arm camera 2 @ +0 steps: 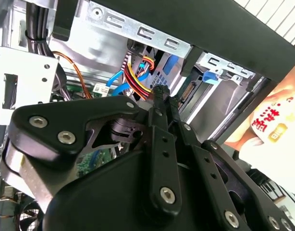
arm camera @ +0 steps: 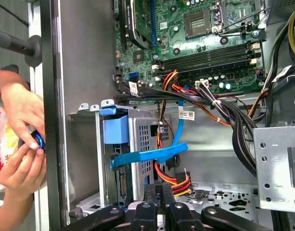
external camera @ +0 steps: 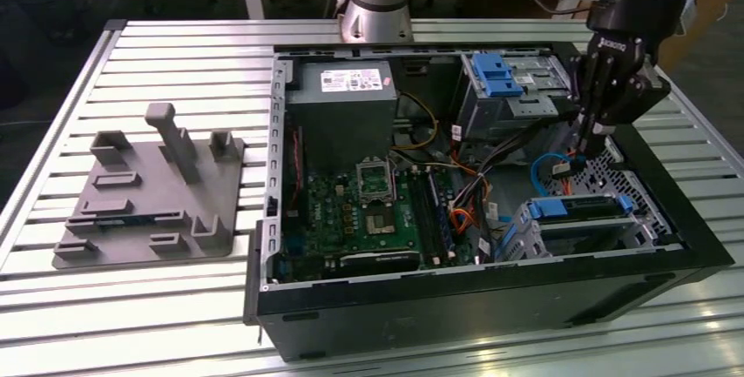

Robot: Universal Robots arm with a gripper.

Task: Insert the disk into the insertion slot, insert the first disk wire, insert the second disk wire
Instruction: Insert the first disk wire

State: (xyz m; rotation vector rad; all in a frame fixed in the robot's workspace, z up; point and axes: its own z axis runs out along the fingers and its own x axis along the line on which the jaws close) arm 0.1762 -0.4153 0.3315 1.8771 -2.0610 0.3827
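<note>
Blue, flat and thin, the second disk wire (arm camera: 152, 155) lies draped across the perforated wall of the insertion slot (arm camera: 143, 132) in the first wrist view. One run drops from the motherboard (arm camera: 195, 29) side and the other crosses the cage. I judge it light and limp: a ribbon that bends and twists freely, slips in a smooth grip and kinks if pinched mid-length. The sound place to take it is the small dark plug at its end, held across the flat faces so it goes in square. Exactly where that plug sits I cannot make out.

The disk (external camera: 578, 206) sits in the slot, at the near end of the open computer case (external camera: 465, 294) on the exterior view's right. It looks rigid, fairly heavy and sensitive to shock.

The end effector (arm camera: 160, 188) is about level with the case's top rim, just beyond the cage on its far side. Its fingers (arm camera: 153, 192) are drawn together beside a red, yellow and orange wire bundle (arm camera: 175, 177); they pinch something small, most likely a plug. The case stands on a slatted desk (external camera: 174, 46).
</note>
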